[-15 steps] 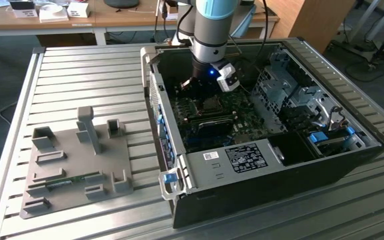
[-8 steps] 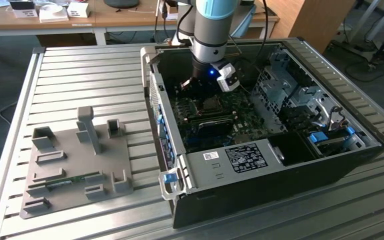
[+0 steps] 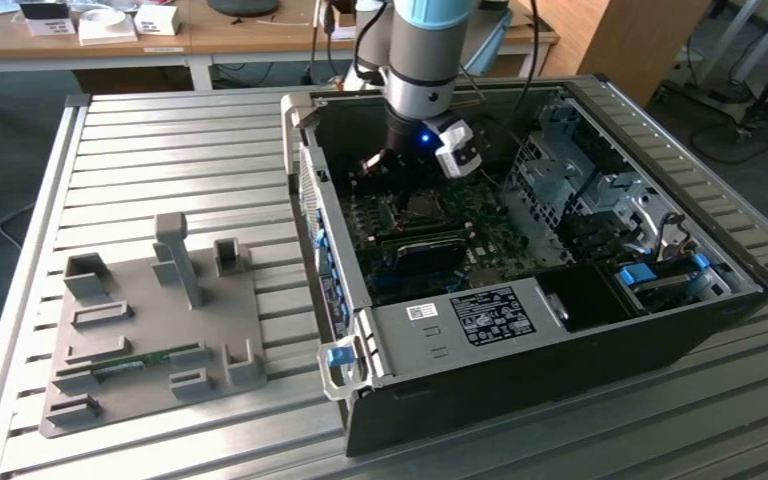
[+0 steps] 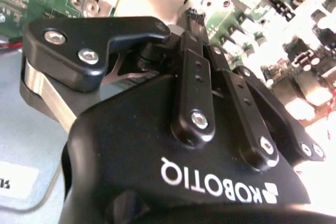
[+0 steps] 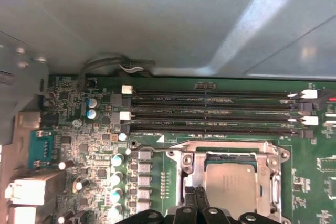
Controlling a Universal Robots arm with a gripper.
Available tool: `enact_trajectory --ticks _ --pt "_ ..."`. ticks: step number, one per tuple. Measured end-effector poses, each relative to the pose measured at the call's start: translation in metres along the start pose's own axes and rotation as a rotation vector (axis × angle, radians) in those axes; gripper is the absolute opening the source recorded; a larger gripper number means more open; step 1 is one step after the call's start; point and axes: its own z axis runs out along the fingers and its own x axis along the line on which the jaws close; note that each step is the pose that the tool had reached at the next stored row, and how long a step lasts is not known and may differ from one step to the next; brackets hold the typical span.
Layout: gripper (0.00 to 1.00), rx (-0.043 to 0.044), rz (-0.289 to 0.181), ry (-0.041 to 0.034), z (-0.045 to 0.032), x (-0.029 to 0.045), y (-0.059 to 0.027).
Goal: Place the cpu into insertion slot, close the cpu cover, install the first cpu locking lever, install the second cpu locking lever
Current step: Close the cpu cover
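One arm reaches down into an open computer case that lies on its side on the slatted metal table. Its gripper hangs low over the green motherboard, near the socket. In the first wrist view the cpu sits in its slot with its silvery-grey top facing up. The cpu cover lies flat around it, and the chip shows through the window. The gripper comes in at the cover's near edge, with the fingers drawn close together and nothing visible between them; I cannot tell whether the tips touch the frame. A thin metal rod lies along the board just beside one corner of the cover, and long memory slots run past the socket's far side. On the table, towards the exterior view's left and well apart from the case, stands a grey fixture tray with upright posts.
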Motion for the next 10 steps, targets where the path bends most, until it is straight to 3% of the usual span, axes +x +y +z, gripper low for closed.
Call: enact_trajectory --ticks 2,6,10 --pt "0.11 -0.0001 0.000 0.0000 -0.0038 -0.0002 0.0002" --pt "0.11 -0.0001 0.000 0.0000 -0.0044 -0.0007 0.0002" --pt "0.11 -0.0001 0.000 0.0000 -0.0041 -0.0071 0.0001"
